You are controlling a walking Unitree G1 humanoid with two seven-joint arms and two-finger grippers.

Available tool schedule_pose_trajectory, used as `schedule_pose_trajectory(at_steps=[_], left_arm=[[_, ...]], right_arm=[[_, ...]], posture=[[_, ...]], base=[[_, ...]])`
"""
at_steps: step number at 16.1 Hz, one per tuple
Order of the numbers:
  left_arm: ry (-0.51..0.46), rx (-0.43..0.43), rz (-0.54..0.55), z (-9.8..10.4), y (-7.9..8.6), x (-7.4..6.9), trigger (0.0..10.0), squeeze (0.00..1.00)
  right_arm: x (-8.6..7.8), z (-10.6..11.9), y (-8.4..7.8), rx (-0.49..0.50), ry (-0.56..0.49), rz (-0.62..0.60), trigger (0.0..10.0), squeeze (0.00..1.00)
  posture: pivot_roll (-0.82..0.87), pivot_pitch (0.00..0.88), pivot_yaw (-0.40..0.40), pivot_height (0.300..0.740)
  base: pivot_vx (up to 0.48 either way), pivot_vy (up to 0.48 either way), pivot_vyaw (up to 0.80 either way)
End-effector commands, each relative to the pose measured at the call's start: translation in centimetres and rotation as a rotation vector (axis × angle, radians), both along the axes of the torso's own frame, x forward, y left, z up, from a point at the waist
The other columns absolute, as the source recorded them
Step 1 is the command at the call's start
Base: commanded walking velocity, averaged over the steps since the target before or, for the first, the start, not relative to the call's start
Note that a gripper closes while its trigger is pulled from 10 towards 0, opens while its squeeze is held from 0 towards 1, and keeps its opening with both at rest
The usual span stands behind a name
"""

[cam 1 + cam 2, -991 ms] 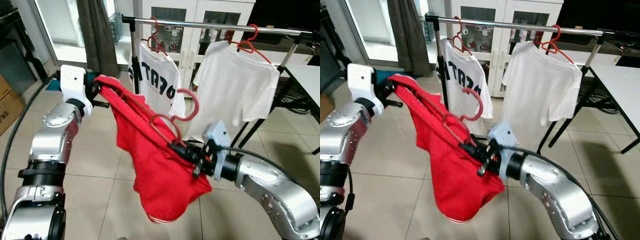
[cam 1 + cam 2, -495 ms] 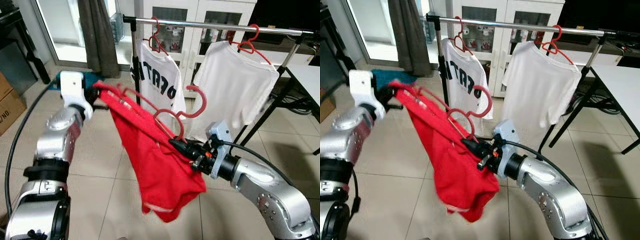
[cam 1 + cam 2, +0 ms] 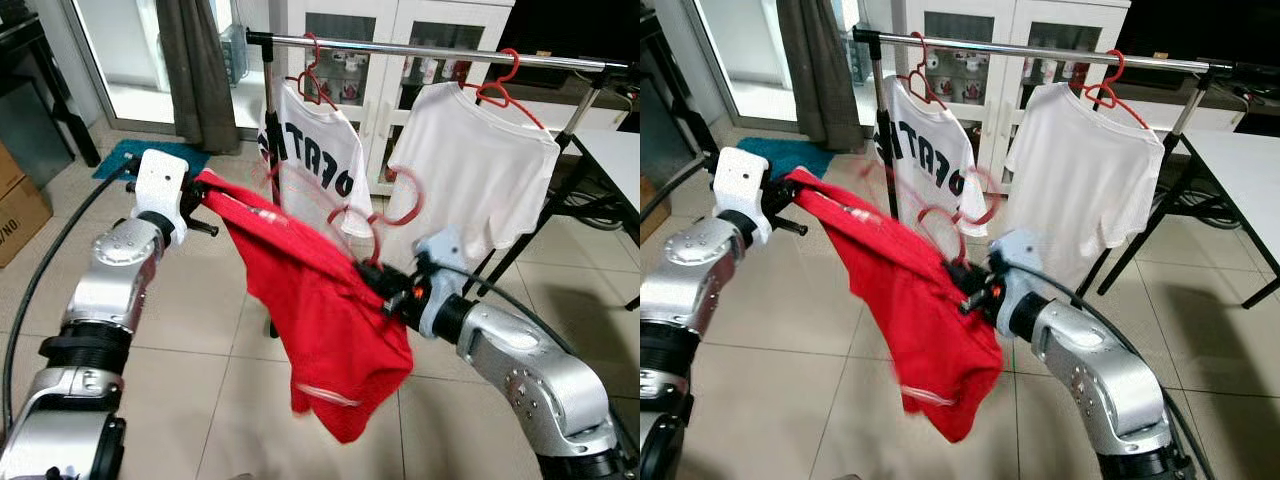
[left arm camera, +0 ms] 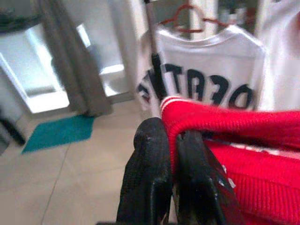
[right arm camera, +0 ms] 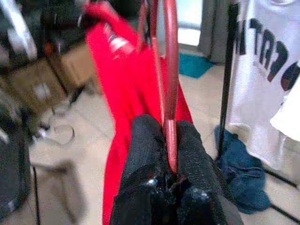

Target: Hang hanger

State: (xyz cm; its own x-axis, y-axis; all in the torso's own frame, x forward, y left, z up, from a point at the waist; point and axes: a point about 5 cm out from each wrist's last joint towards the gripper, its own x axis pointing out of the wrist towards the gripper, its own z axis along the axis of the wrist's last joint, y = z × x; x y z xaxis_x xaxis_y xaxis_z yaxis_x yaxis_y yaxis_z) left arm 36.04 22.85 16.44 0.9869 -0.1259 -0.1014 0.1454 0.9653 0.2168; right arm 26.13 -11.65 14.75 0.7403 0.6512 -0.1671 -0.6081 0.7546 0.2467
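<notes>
Right gripper (image 5: pixel 165 176): near, right of centre. Fingers clamped on the wire of the red hanger (image 3: pixel 385 215), whose hook is blurred and points up and away toward the rail.

Red shirt (image 3: pixel 330 310): only partly on that hanger, slung between both arms, its bulk sagging below the right gripper, hem well above the tiled floor (image 3: pixel 210 390).

Left gripper (image 4: pixel 174 178): left, a little farther off. Fingers pinched shut on the shirt's ribbed edge, holding that shoulder out to the left.

White lettered shirt (image 3: pixel 315 150) and plain white shirt (image 3: pixel 470 175): far, each on its own red hanger, with a bare stretch of rail between them.

Rail (image 3: pixel 420 50): far, high, running left to right on a black stand.

Step in hand, as judged: working the hanger's free arm into the shirt. Once it is in, lift the hook above the bar, aim at the gap between the two white shirts, keep the hook square to the bar, then lower. The left gripper should probably let the cloth go only once the hook sits, lest the shirt slide off.
</notes>
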Motion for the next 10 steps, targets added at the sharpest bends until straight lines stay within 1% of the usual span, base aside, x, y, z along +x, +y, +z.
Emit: schedule_pose_trajectory(at_steps=[1, 2, 3, 4, 5, 6, 7, 8, 9, 10], left_arm=[[-0.01, -0.03, 0.168, 0.2, 2.4, -0.1, 0.0, 0.0], [0.02, -0.049, 0.236, -0.7, 3.2, -0.4, 0.0, 0.0], [0.049, -0.049, 0.26, -1.6, 3.4, -0.6, 0.0, 0.0], [0.069, -0.049, 0.224, -2.1, 2.8, -0.7, 0.0, 0.0], [0.105, -0.057, 0.025, -2.9, 0.0, -1.0, 0.0, 0.0], [0.105, -0.074, -0.259, -2.5, -3.7, -1.8, 0.0, 0.0], [0.104, -0.116, -0.504, -1.8, -6.9, -3.2, 0.0, 0.0], [0.107, -0.129, -0.558, -1.6, -7.6, -3.5, 0.0, 0.0], [0.111, -0.135, -0.653, -1.2, -8.6, -4.3, 0.0, 0.0], [0.13, -0.146, -0.789, -0.7, -9.8, -5.6, 0.0, 0.0]], right_arm=[[0.3, 0.7, -1.6, 0.075, -0.01, -0.093, 0.0, 0.0], [0.4, 1.2, -1.7, 0.165, -0.018, -0.114, 0.0, 0.0], [0.5, 1.6, -1.7, 0.223, -0.026, -0.126, 0.0, 0.0], [0.6, 1.9, -1.7, 0.249, -0.041, -0.144, 0.0, 0.0], [1.2, 2.5, -1.9, 0.292, -0.072, -0.2, 0.0, 0.0], [2.0, 2.9, -2.2, 0.262, -0.116, -0.287, 0.0, 0.0], [2.9, 2.9, -2.5, 0.204, -0.143, -0.382, 0.0, 0.0], [3.1, 2.8, -2.6, 0.197, -0.142, -0.406, 0.0, 0.0], [3.5, 2.6, -3.0, 0.193, -0.133, -0.458, 0.0, 0.0], [4.1, 2.3, -3.4, 0.146, -0.129, -0.506, 0.0, 0.0]], posture=[[-0.14, 0.0, -0.014, 0.74], [-0.14, 0.0, -0.015, 0.74], [-0.14, 0.0, -0.015, 0.74], [-0.14, 0.0, -0.014, 0.74], [-0.14, 0.0, -0.013, 0.74], [-0.14, 0.0, -0.014, 0.74], [-0.14, 0.0, -0.013, 0.74], [-0.14, 0.0, -0.014, 0.74], [-0.14, 0.0, -0.014, 0.74], [-0.13, 0.0, -0.019, 0.74]], base=[[0.0, 0.0, 0.0], [0.0, 0.0, 0.0], [0.0, 0.0, 0.0], [0.0, 0.0, 0.0], [0.0, 0.0, 0.0], [0.0, 0.0, 0.0], [0.0, 0.0, 0.0], [0.0, 0.0, 0.0], [0.0, 0.0, 0.0], [0.0, 0.0, 0.0]])
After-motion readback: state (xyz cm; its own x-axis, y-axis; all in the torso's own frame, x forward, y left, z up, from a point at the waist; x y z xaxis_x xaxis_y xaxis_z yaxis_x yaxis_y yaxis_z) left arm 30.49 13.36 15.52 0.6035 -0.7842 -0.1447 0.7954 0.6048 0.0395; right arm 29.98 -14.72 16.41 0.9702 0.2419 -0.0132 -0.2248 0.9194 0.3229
